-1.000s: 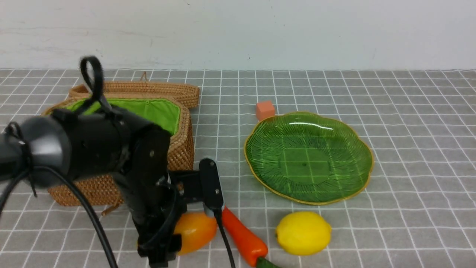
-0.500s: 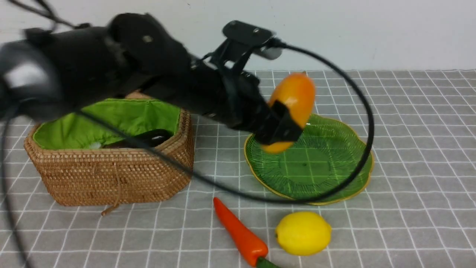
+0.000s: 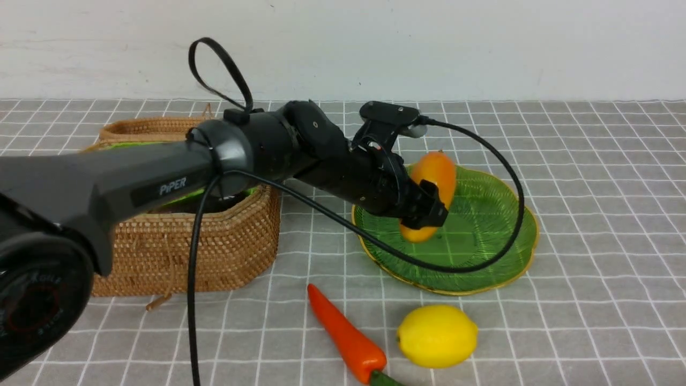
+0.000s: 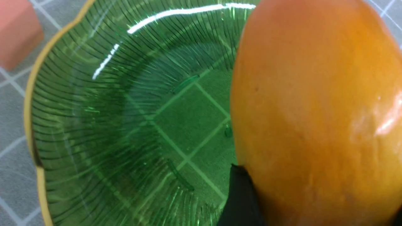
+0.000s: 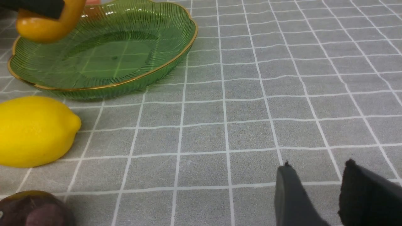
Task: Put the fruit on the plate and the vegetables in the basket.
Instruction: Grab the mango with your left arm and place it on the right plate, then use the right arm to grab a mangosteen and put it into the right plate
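My left gripper (image 3: 429, 206) is shut on the orange-yellow mango (image 3: 435, 174), one of the fruit, and holds it tilted over the left part of the green plate (image 3: 482, 230). In the left wrist view the mango (image 4: 314, 110) fills the right side above the plate (image 4: 110, 110). The yellow lemon (image 3: 437, 335) and the orange carrot (image 3: 348, 338) lie on the cloth in front of the plate. The woven basket (image 3: 225, 252) stands at the left, its inside mostly hidden by my arm. My right gripper (image 5: 317, 164) is open over bare cloth, to the right of the lemon (image 5: 34, 131) and a maroon fruit (image 5: 31, 210).
A small orange-pink cube (image 4: 15, 31) sits just beyond the plate's far-left rim. The basket's woven lid (image 3: 150, 128) leans behind the basket. My left arm's cable (image 3: 504, 225) loops over the plate.
My left arm has lifted the mango from the cloth beside the carrot, swung it right over the plate, and lowered it closer to the plate.
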